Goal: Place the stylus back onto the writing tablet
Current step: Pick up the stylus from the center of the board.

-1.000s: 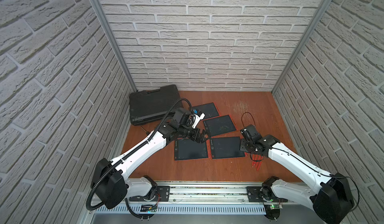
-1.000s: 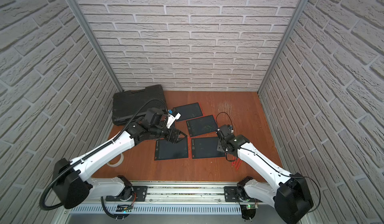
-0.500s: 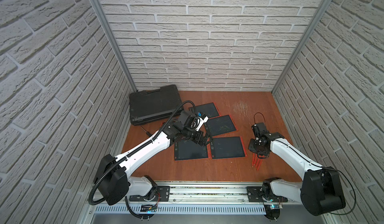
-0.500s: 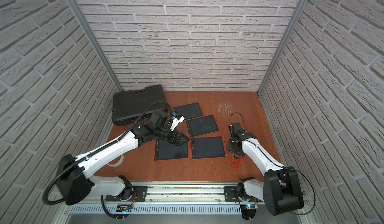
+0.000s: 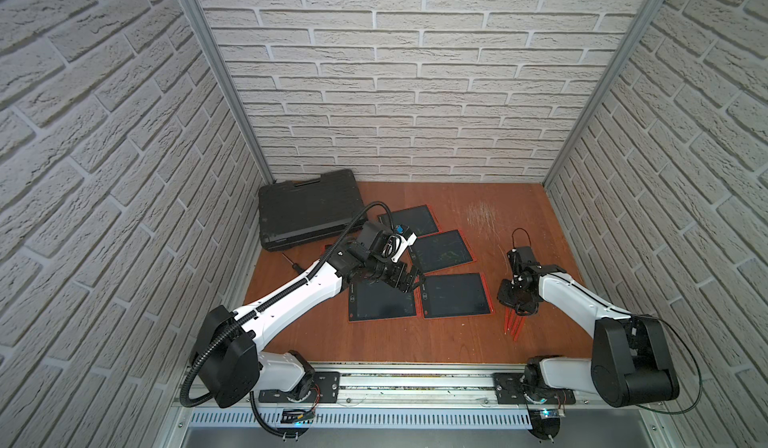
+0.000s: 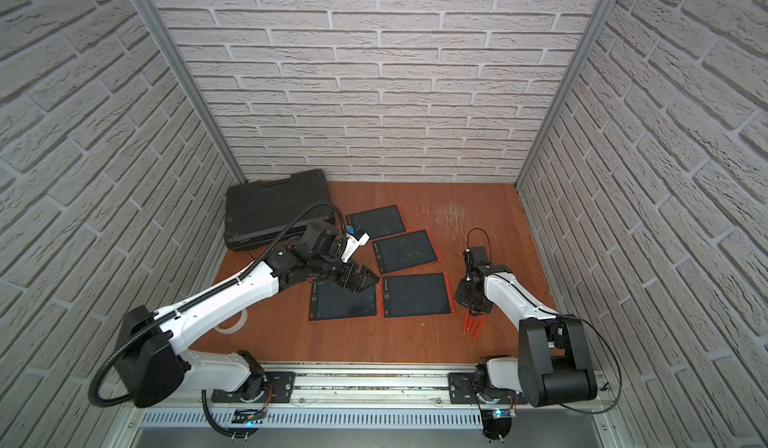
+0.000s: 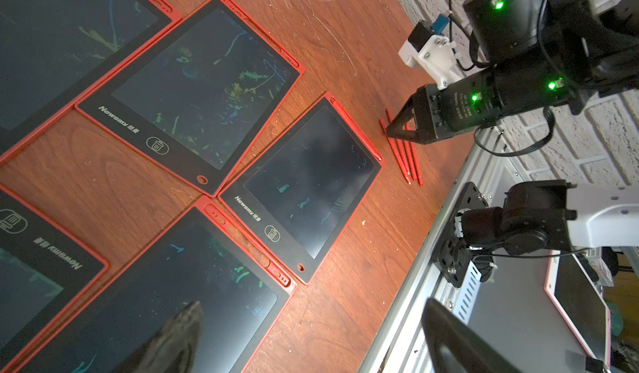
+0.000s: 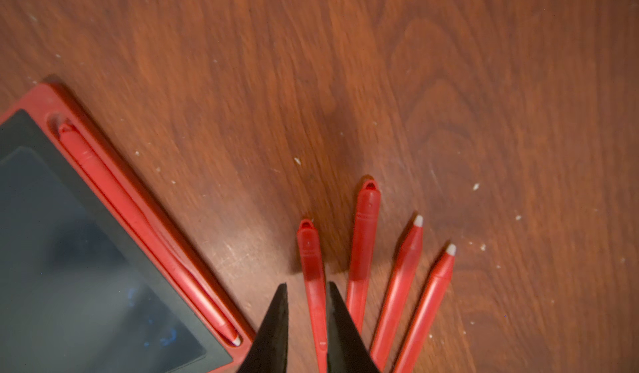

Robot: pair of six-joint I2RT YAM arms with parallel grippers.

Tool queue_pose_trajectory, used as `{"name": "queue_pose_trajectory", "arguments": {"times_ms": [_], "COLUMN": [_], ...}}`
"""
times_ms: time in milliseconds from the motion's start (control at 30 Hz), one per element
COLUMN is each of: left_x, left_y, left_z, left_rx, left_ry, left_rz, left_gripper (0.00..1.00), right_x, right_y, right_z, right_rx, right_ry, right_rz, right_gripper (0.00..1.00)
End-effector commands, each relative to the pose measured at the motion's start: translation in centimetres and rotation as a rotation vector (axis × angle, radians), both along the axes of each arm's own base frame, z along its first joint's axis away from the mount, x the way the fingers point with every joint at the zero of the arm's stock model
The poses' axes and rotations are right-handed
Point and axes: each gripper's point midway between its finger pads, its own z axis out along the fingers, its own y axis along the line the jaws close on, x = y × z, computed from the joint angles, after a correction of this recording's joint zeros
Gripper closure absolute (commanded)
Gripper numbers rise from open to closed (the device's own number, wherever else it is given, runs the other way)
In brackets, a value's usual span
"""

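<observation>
- Five flat, red-framed, dark-screened writing tablets point(image 7: 193, 87) counted in the left wrist view, spread over the reddish-brown wooden desk point(image 5: 478, 354). Only four plain in both top views, the fifth mostly under the left arm.
- Five slim red plastic styluses in all.
- Four loose styluses point(image 8: 363, 236) fanned side by side on the desk, just beside the near right tablet point(image 5: 455, 296).
- One docked stylus point(image 8: 138, 215) seated in the edge slot of that same tablet.
- Right end effector point(image 8: 307, 283) low over the fan, narrow, astride the target stylus point(image 8: 311, 257), the loose one closest to the tablet. One finger at or nearly at its side, a sliver of desk showing past the other. Not clamped.
- Left end effector point(image 6: 360, 280) spread wide, holding nothing, above the near left tablet point(image 6: 340, 304).
- One black ribbed hard plastic case point(image 5: 309, 207), lid shut, in the far left corner of the desk. Contents hidden.
- One whitish ring point(image 6: 230, 325) on the desk, partly under the left arm.
</observation>
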Motion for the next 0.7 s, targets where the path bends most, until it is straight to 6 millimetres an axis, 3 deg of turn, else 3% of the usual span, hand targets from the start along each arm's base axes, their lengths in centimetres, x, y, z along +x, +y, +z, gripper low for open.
{"name": "queue_pose_trajectory", "arguments": {"times_ms": [0,667], "left_x": [0.23,0.2], "left_y": [-0.22,-0.23], "left_z": [0.31,0.18], "left_rx": [-0.002,0.005], "left_ry": [-0.013,-0.011], "left_rz": [-0.002,-0.005], "left_gripper": [0.02,0.02], "right_x": [0.4,0.31], "right_y": [-0.15,-0.57], "right_z": [-0.3,-1.19], "right_rx": [0.002,0.0], "right_ry": [-0.01,0.009], "right_rz": [0.008,-0.007], "right_gripper": [0.8,0.84]}}
